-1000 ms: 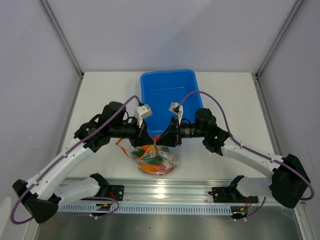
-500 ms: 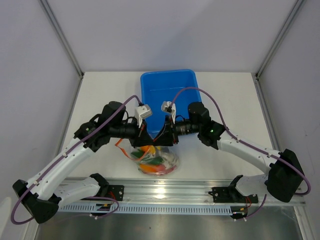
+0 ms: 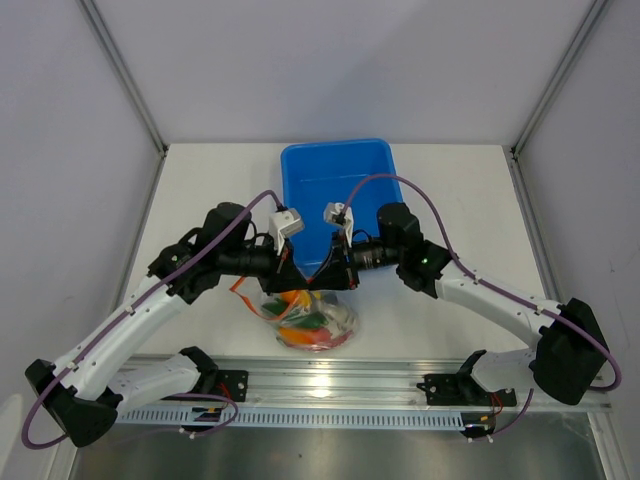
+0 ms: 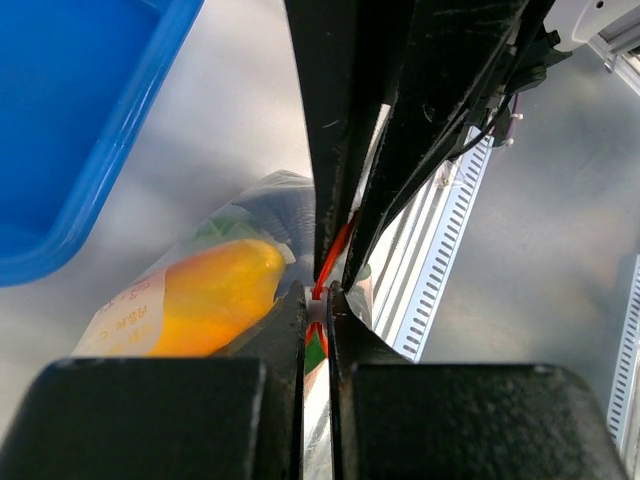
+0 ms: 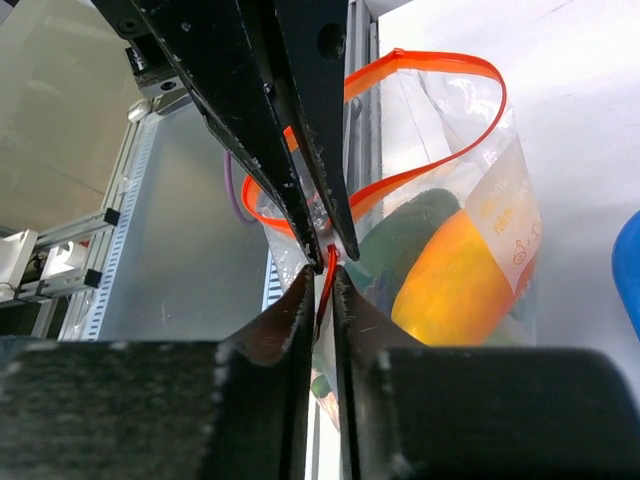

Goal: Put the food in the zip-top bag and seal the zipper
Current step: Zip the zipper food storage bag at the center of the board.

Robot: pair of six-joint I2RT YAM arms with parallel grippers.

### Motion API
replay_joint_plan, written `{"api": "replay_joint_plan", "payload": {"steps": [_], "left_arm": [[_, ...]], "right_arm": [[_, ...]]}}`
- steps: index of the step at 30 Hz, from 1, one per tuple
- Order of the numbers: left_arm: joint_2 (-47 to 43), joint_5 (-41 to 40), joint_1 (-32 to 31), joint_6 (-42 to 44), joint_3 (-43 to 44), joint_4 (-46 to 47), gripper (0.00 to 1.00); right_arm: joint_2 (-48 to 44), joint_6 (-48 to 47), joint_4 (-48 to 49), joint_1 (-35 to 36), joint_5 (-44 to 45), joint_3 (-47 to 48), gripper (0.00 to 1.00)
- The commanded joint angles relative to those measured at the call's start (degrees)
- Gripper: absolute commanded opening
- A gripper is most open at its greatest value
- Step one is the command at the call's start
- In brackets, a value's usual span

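As both arms meet over the near middle of the tabletop (image 3: 200, 190), the zip-top bag (image 3: 320, 325) lies just below them, in front of the blue tub (image 3: 340, 180), which looks empty from above. Contents showing through the plastic: orange-yellow pepper (image 5: 450, 275), green chili (image 5: 400, 235), some red lower down; nothing loose seen outside the bag, so loading judged done and sealing is the step in hand. Left pincer (image 4: 316, 300) is pressed shut on the zipper (image 5: 420, 65), red-orange strip nipped between its tips. Right pincer (image 5: 322, 280) stands narrow, nose to nose with the left, and appears to pinch the same strip right beside it. From the right wrist view, the strip beyond the pinch point stands apart in an open loop, so that stretch is not closed. To do this well: let one pincer act as the anchor and hold the strip firmly; draw the other along the track toward the open end, with enough squeeze to press the two halves together yet slide. Pull in line with the strip, level, so the bag is not dragged or tipped. Watch for tips slipping off the thin strip, and for the pepper bulging against the mouth. Whether the track behind the pinch is fully mated cannot be told.
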Motion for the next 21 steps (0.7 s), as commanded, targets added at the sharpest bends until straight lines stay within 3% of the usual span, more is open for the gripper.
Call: {"api": "replay_joint_plan", "payload": {"steps": [1, 6, 14, 21], "left_arm": [[-0.74, 1.8, -0.01, 0.76, 1.28, 0.34, 0.0], [-0.74, 1.8, -0.01, 0.85, 0.93, 0.17, 0.0], [-1.09, 1.62, -0.01, 0.76, 0.23, -0.01, 0.01], [-1.71, -0.48, -0.01, 0.15, 1.28, -1.68, 0.01]], "right_arm": [[-1.13, -0.6, 1.34, -1.0, 0.55, 0.61, 0.09], [-1.22, 0.19, 2.49, -1.44, 0.37, 0.34, 0.0], [-1.83, 0.63, 3.1, -1.62, 1.78, 0.34, 0.0], [-3.41, 0.2, 1.26, -1.35, 9.5, -0.18, 0.0]]}}
